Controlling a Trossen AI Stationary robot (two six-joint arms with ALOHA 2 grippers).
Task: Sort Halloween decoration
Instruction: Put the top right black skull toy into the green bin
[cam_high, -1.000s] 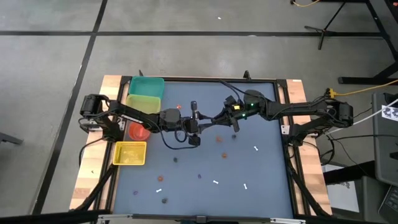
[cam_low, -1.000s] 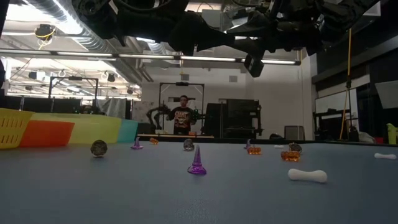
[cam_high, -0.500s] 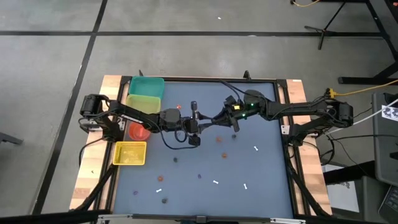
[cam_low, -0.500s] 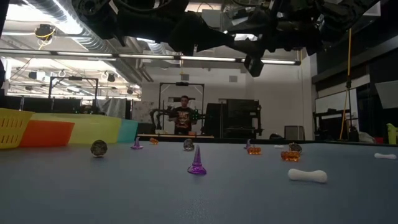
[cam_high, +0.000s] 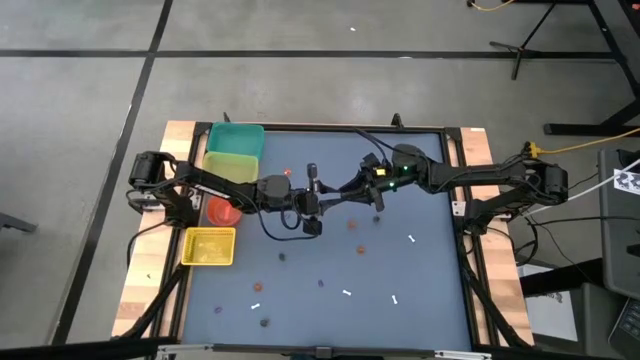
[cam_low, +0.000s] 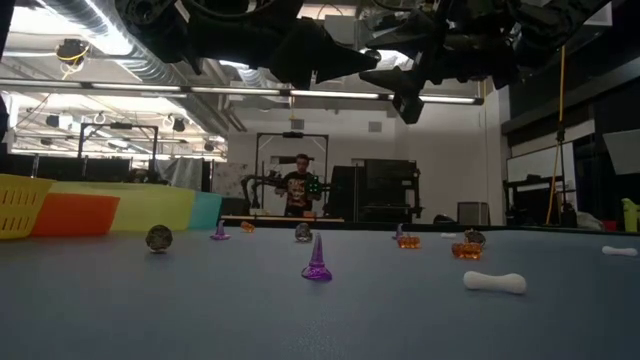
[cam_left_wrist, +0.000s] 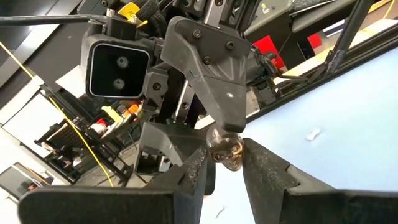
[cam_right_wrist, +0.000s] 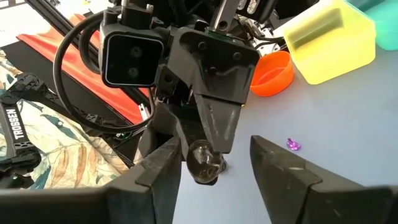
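Up in the air over the middle of the tabletop (cam_high: 420, 300), a handover is happening. The right pincer (cam_right_wrist: 214, 163) is now standing wide, its fingers (cam_right_wrist: 277, 165) clear of a small round trinket (cam_left_wrist: 225, 151), where a moment ago it was much narrower. The left pincer (cam_left_wrist: 224, 165) is pinching that trinket between its tips, so the piece is now the left arm's to carry, I reckon toward the orange bin (cam_right_wrist: 271, 73) and yellow bin (cam_right_wrist: 329, 37) along the left edge. The two pincers are crowding nose to nose; open tabletop is lying all around below, with a purple cone (cam_low: 317, 259) and a white stick (cam_low: 495, 282) scattered there.
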